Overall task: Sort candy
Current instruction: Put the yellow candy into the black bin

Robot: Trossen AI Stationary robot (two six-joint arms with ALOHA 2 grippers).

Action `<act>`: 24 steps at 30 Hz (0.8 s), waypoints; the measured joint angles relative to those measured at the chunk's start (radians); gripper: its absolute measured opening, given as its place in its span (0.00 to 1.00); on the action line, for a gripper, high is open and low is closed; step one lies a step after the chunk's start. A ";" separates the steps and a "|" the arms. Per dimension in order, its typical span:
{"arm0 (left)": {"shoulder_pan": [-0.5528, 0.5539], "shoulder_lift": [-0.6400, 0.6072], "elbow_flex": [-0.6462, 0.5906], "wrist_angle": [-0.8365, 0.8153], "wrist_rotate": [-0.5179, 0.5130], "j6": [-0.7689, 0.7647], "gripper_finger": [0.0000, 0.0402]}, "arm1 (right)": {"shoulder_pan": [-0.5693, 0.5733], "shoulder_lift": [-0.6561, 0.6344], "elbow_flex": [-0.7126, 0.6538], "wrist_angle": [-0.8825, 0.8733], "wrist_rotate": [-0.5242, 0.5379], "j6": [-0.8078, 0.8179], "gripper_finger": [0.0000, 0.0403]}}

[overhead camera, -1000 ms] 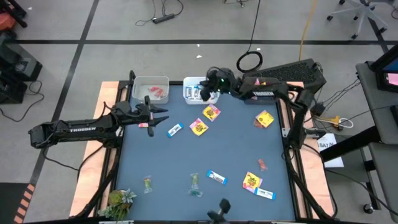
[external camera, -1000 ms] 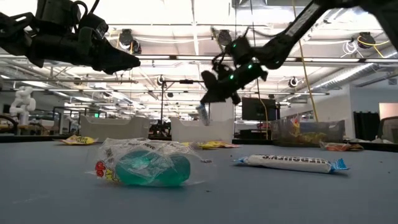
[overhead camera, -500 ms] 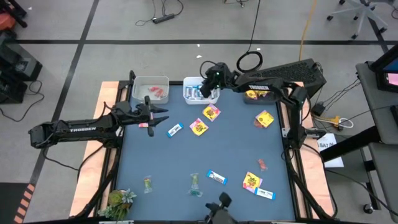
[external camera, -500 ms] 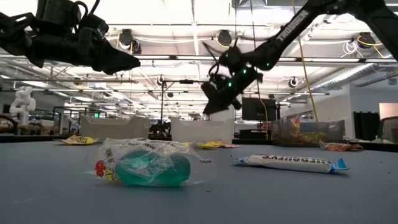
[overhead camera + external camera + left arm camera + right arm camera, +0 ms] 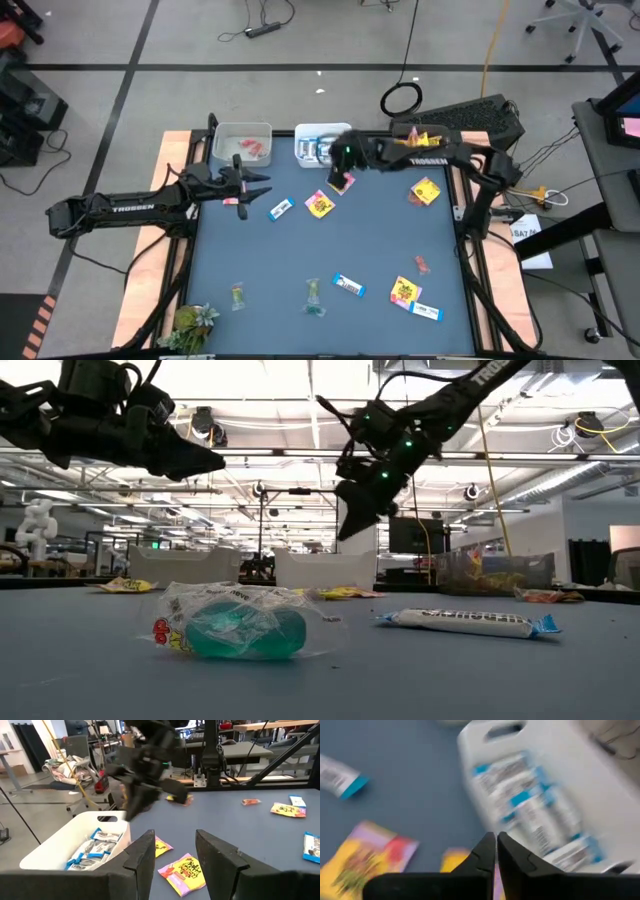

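The right end effector (image 5: 343,160) hangs with fingers pressed together and nothing between them, just beside the white plastic bin of blue-and-white bar wrappers (image 5: 318,146) and above a yellow packet with red print (image 5: 341,181). It looks to be between picks: next it must spread its fingers and drop onto that packet. The left end effector (image 5: 262,182) waits part-open, empty, near the bin holding small red pieces (image 5: 242,144). More candy lies scattered over the blue worktop (image 5: 370,240) beyond.
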State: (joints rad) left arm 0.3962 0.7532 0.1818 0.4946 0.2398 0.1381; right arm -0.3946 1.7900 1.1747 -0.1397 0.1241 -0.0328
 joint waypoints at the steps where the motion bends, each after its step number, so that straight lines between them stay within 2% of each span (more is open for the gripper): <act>1: 0.000 0.000 0.000 -0.004 0.000 0.000 0.37 | 0.021 -0.012 -0.031 0.007 0.000 0.017 0.03; 8: 0.000 0.011 0.000 -0.004 0.000 0.000 0.37 | 0.191 -0.033 -0.195 0.150 -0.058 0.166 0.06; 10: 0.000 0.013 0.000 -0.005 0.000 0.000 0.37 | 0.236 -0.015 -0.213 0.233 -0.042 0.186 0.11; 13: 0.000 0.013 0.000 -0.003 0.000 -0.001 0.37 | 0.280 0.016 -0.224 0.255 0.012 0.229 0.23; 16: 0.000 0.013 0.000 -0.002 0.000 -0.001 0.37 | 0.295 0.046 -0.224 0.269 0.085 0.282 0.36; 19: 0.000 0.013 0.000 -0.004 0.000 -0.001 0.37 | 0.294 0.073 -0.223 0.284 0.110 0.321 0.47; 24: 0.000 0.013 0.000 -0.006 0.000 -0.001 0.37 | 0.294 0.106 -0.222 0.310 0.110 0.354 0.55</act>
State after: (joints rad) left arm 0.3962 0.7666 0.1814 0.4885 0.2394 0.1375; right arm -0.1009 1.8963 0.9524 0.1708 0.2343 0.3208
